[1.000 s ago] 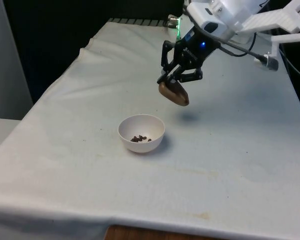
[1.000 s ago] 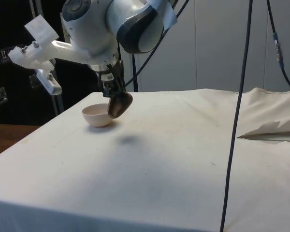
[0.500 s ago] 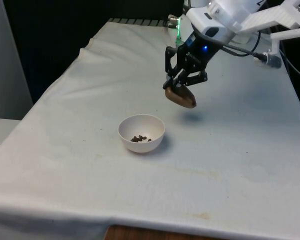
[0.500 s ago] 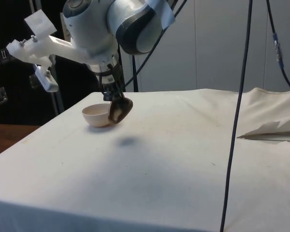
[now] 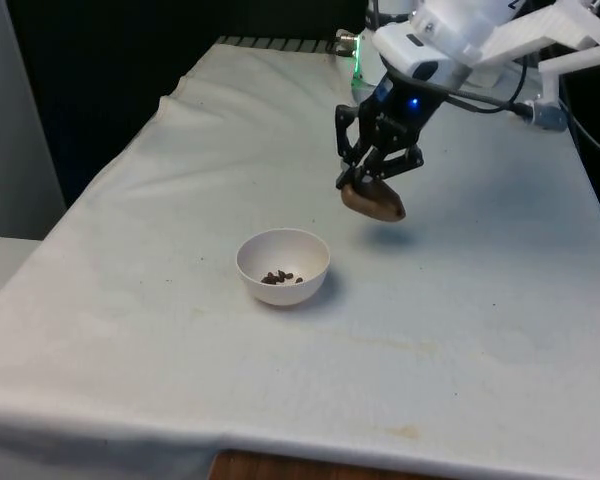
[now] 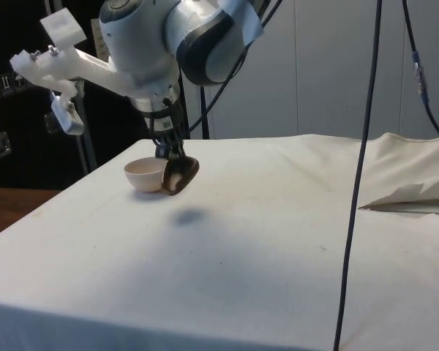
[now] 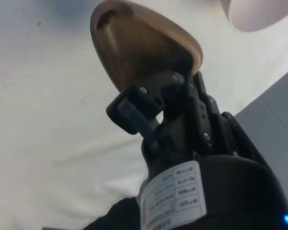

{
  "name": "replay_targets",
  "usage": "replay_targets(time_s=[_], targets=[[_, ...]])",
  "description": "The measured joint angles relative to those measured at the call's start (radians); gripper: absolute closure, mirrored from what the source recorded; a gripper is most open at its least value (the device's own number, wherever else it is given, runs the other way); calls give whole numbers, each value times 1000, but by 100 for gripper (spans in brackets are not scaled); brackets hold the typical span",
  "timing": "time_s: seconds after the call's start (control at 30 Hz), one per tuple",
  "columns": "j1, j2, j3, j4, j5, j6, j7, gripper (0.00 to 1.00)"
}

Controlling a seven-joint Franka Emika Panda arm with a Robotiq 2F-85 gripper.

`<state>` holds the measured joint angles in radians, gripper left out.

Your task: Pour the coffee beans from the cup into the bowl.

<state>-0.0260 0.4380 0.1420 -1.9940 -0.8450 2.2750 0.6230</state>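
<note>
A brown wooden cup (image 5: 373, 199) hangs tilted in the air, above the cloth and to the front view's right of the bowl. My black gripper (image 5: 365, 180) is shut on the cup's rim (image 7: 149, 72). In the side view the cup (image 6: 179, 174) sits just beside the bowl (image 6: 146, 174), slightly above the cloth. The white bowl (image 5: 283, 266) stands on the cloth and holds several dark coffee beans (image 5: 280, 277). In the wrist view the cup's inside looks bare, and the bowl's edge (image 7: 257, 14) peeks in at a corner.
The white cloth (image 5: 460, 320) has faint stains towards its front edge. A black cable (image 6: 362, 146) hangs down across the side view. The cloth is bunched into a fold (image 6: 413, 194) at the far right of the side view.
The gripper has carried the cup away from the bowl, a little towards the front view's right and down, and the cup has turned somewhat with the hand.
</note>
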Motion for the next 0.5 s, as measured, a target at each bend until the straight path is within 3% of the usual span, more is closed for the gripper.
replay_targets(time_s=[0.5], targets=[[0, 11, -26, -15, 67, 95, -77, 100]])
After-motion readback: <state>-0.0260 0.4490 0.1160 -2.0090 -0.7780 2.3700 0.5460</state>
